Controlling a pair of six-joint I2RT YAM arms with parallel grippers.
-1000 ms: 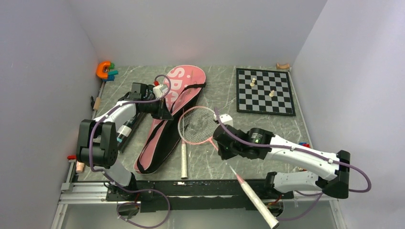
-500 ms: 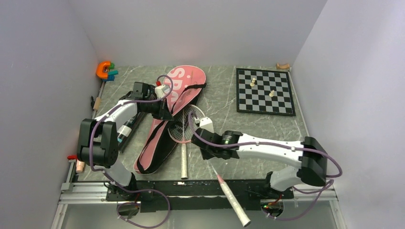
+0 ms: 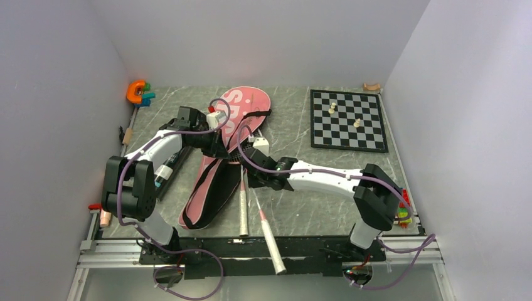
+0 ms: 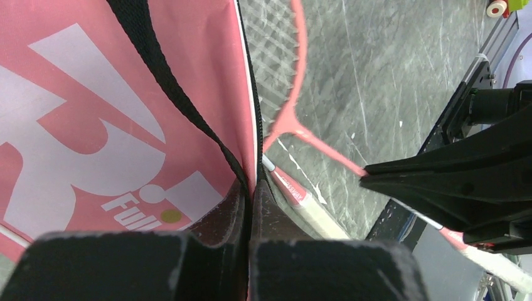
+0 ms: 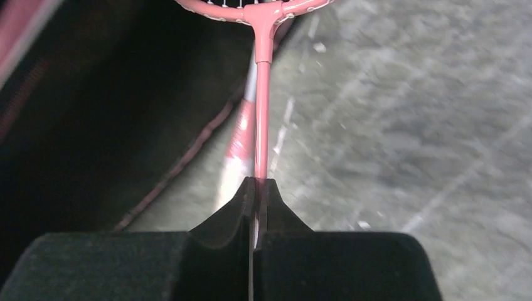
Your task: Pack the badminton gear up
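The pink "SPORT" racket bag [image 3: 233, 119] lies on the table, its black strap [image 4: 164, 84] across it. My left gripper [image 3: 219, 149] is shut on the bag's zip edge [image 4: 252, 157] and holds it up. My right gripper [image 3: 251, 177] is shut on the pink shaft [image 5: 261, 119] of one racket [image 3: 268, 235]. That racket's head [image 4: 295, 94] is at the bag's open edge, partly under the lifted flap. The second racket [image 3: 243, 210] lies with its head in the bag and its handle sticking out, and its shaft shows in the left wrist view [image 4: 293, 189]. The black tube [image 3: 166, 170] lies left of the bag. No shuttlecocks are in view.
A chessboard [image 3: 349, 119] with pale pieces sits at the back right. An orange and teal toy [image 3: 139, 92] is in the back left corner. The bag's dark opening [image 5: 94, 113] fills the left of the right wrist view. The metal rail [image 3: 251, 248] runs along the near edge.
My right arm has swung left with the racket, bringing its head from the open table to the bag's opening. My left gripper has kept its hold on the bag's edge.
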